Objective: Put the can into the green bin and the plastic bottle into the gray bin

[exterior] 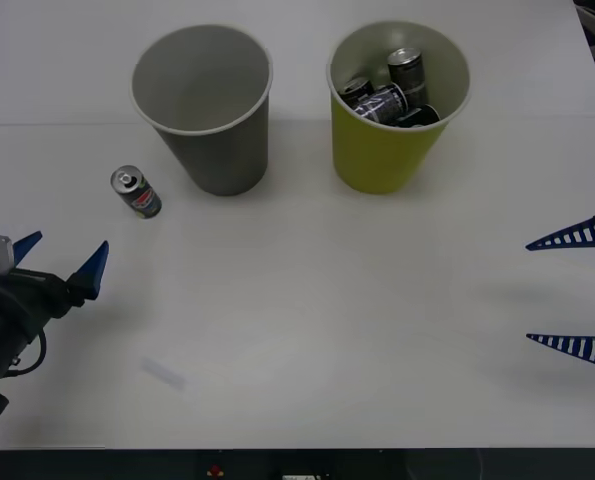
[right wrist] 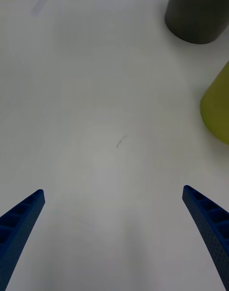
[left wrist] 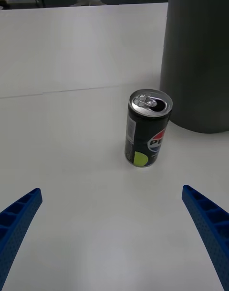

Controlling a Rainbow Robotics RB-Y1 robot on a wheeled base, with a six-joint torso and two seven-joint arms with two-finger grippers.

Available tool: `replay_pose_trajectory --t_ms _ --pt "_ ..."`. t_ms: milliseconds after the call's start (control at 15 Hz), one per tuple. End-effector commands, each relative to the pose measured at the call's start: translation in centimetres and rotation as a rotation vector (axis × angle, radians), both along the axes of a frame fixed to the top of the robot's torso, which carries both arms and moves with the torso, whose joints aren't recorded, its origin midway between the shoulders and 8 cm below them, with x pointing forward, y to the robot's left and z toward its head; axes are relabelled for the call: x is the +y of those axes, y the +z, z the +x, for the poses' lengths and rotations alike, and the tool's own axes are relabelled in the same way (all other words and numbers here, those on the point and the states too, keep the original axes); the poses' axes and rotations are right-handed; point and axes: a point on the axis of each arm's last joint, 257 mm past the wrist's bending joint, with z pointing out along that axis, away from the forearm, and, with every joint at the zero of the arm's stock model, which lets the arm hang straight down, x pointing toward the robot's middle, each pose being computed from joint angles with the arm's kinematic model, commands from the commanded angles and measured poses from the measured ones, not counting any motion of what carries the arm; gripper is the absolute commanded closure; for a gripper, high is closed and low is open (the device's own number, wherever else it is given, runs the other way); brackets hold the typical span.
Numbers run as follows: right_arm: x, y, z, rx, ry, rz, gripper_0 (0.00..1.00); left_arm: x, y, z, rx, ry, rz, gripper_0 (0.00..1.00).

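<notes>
The can (exterior: 136, 192) stands upright on the white table, left of the gray bin (exterior: 207, 105); it is small and dark with a silver top. In the left wrist view the can (left wrist: 147, 128) stands ahead of my open fingers, close to the gray bin (left wrist: 198, 57). My left gripper (exterior: 62, 262) hovers open near the table's left edge, short of the can. The green bin (exterior: 392, 115) holds several dark cans. My right gripper (exterior: 575, 292) stands open at the right edge with nothing between its fingers. The plastic bottle is out of view.
Both bins stand side by side at the back of the table. A wide stretch of bare white table (exterior: 317, 320) lies between the two arms. The right wrist view catches the gray bin's base (right wrist: 198, 15) and the green bin's side (right wrist: 217, 107).
</notes>
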Motion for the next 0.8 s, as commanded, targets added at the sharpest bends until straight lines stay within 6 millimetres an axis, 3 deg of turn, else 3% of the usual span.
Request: replay_pose_trajectory --t_ms 67,800 --pt "0.0 0.0 0.0 0.0 0.0 0.0 0.0 -0.5 -0.6 2.2 -0.021 -0.009 0.03 0.0" --pt "0.0 0.0 0.0 0.0 0.0 0.0 0.0 -3.0 -2.0 9.1 -0.093 -0.004 0.053 0.0"
